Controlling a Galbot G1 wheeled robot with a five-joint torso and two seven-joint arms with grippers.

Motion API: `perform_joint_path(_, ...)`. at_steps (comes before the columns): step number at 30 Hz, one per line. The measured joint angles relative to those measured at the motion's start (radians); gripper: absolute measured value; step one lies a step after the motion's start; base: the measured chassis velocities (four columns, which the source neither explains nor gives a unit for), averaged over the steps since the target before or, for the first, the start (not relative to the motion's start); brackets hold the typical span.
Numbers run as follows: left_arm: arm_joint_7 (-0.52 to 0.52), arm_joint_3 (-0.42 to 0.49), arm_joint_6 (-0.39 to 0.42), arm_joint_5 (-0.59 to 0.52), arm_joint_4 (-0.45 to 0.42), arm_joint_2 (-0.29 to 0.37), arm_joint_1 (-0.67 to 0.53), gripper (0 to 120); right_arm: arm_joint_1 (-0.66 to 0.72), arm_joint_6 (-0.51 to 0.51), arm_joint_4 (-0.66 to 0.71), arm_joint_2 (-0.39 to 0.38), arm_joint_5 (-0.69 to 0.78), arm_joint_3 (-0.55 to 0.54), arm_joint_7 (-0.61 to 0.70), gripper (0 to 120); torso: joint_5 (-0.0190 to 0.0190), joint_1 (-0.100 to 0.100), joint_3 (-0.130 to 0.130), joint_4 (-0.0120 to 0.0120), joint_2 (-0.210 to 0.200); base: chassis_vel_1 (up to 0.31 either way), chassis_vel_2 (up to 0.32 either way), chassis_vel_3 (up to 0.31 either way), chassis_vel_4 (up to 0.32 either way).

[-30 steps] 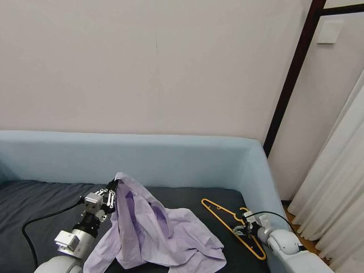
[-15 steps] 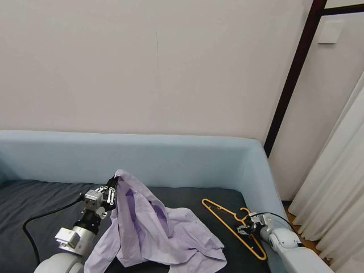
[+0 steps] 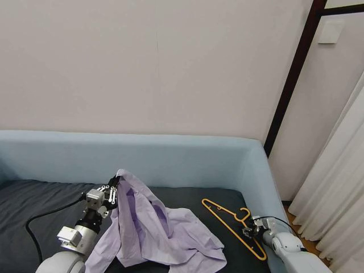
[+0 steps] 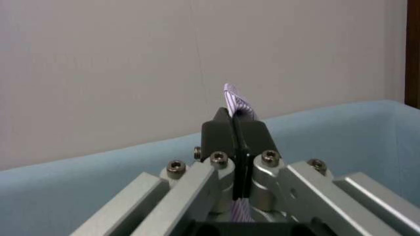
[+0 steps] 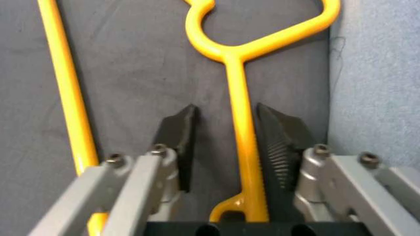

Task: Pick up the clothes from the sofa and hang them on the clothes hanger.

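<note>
I see the left gripper [image 3: 115, 182] clamped on a fold of the lilac shirt [image 3: 151, 224], holding it peaked above the sofa [image 3: 170, 160] seat, with the hem lying on the cushion. By the sofa's right arm, the right gripper [image 3: 251, 230] sits with fingers apart, straddling the yellow hanger [image 3: 223, 214] bar.
</note>
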Motion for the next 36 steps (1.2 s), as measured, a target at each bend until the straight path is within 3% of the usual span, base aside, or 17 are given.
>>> perform_joint_path(9,-0.004,0.005,-0.004,0.0,0.0,0.0,-0.003,0,-0.048,-0.015,0.076,-0.025,0.001,0.001,0.004,4,-0.0001,0.0,0.0,-0.0002,0.0,0.0,0.0,0.0,0.0)
perform_joint_path(14,-0.005,0.007,-0.004,0.0,-0.001,0.002,-0.004,0,-0.077,-0.009,0.12,-0.043,0.005,0.001,0.007,4,0.0,0.0,0.0,-0.0002,0.0,0.0,0.0,0.0,0.0)
perform_joint_path(17,-0.005,0.01,-0.004,0.0,-0.002,0.002,-0.004,0,-0.114,0.038,0.213,-0.073,0.05,-0.001,0.029,4,0.0001,0.0,0.0,-0.0004,0.0,0.0,0.0,0.0,0.0)
perform_joint_path(25,-0.003,0.011,-0.008,-0.011,-0.012,0.003,0.0,0,-0.239,0.145,0.605,-0.185,0.143,0.012,0.115,4,-0.0003,0.0,0.0,0.0001,0.0,0.0,0.0,0.0,0.0)
perform_joint_path(26,-0.003,0.009,-0.008,-0.02,-0.019,0.003,0.002,0,-0.285,0.182,0.71,-0.222,0.106,0.016,0.132,4,0.0,0.0,0.0,0.0002,0.0,0.0,0.0,0.0,0.0)
perform_joint_path(28,-0.003,0.009,-0.008,-0.027,-0.022,0.003,0.003,0,-0.316,0.208,0.773,-0.242,0.067,0.02,0.144,4,-0.0001,0.0,0.0,0.0,0.0,0.0,0.0,0.0,0.0)
perform_joint_path(31,-0.002,0.004,-0.008,-0.034,-0.024,0.005,0.003,0,-0.422,0.358,0.95,-0.283,-0.196,0.04,0.212,4,-0.0002,0.0,0.0,-0.0001,0.0,0.0,0.0,0.0,0.0)
perform_joint_path(32,-0.002,0.004,-0.008,-0.034,-0.024,0.005,0.003,0,-0.422,0.358,0.95,-0.283,-0.196,0.04,0.212,4,-0.0002,0.0,0.0,-0.0001,0.0,0.0,0.0,0.0,0.0)
perform_joint_path(36,-0.003,0.005,-0.008,-0.036,-0.013,0.007,-0.002,0,-0.523,0.466,1.107,-0.296,-0.442,0.053,0.317,4,-0.0001,0.0,0.0,0.0002,0.0,0.0,0.0,0.0,0.0)
